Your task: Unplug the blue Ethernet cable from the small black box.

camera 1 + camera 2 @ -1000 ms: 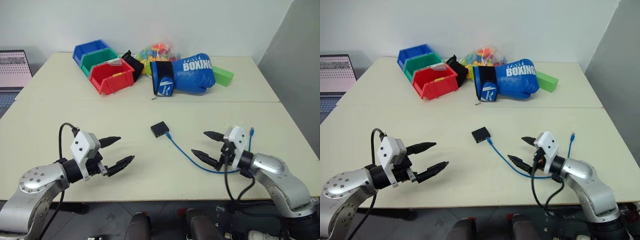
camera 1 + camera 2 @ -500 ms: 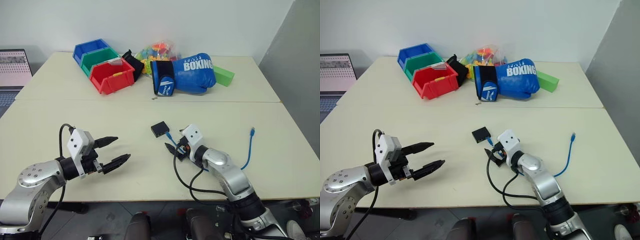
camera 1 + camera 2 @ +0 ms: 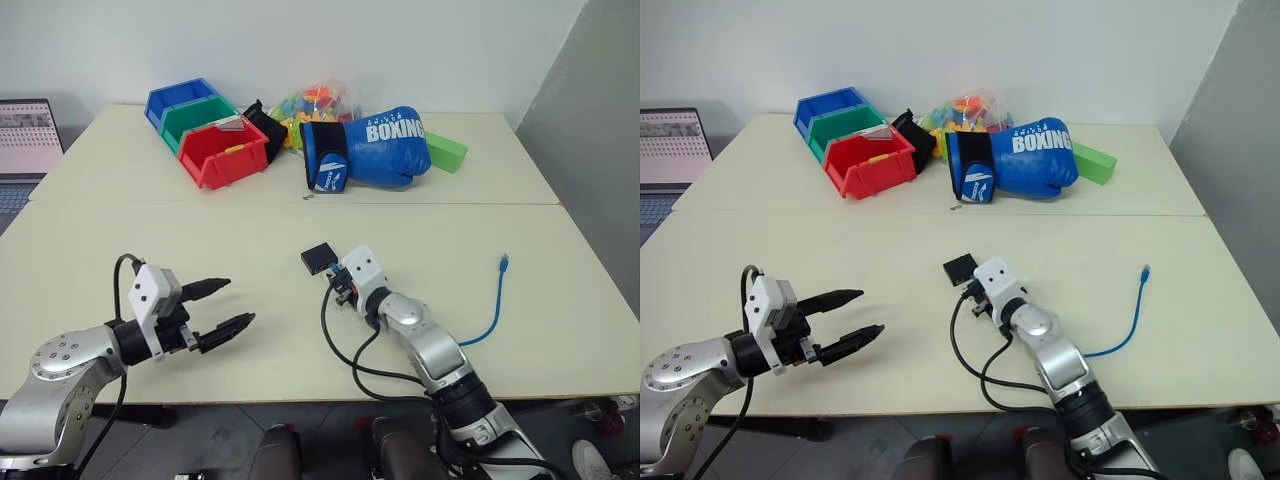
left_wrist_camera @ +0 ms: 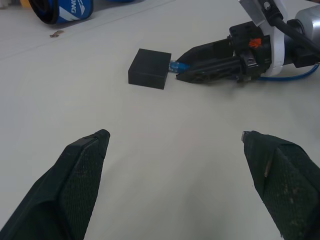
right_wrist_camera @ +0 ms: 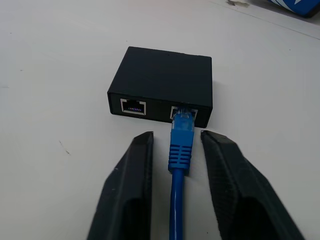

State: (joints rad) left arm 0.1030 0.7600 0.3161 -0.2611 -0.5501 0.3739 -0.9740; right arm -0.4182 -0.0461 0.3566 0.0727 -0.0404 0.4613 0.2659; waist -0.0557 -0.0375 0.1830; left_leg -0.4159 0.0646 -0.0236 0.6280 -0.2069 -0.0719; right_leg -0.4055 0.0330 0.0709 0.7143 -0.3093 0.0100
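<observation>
Bare tabletop (image 3: 250,250) around small black box (image 5: 162,82), blue Ethernet cable (image 5: 180,145) plugged in

Before me, two cream counter (image 3: 120,215) tops meet along a seam beneath a plain white wall (image 3: 400,45). A grey partition (image 3: 590,130) stands at three o'clock, a laptop (image 3: 25,140) at ten o'clock.
</observation>
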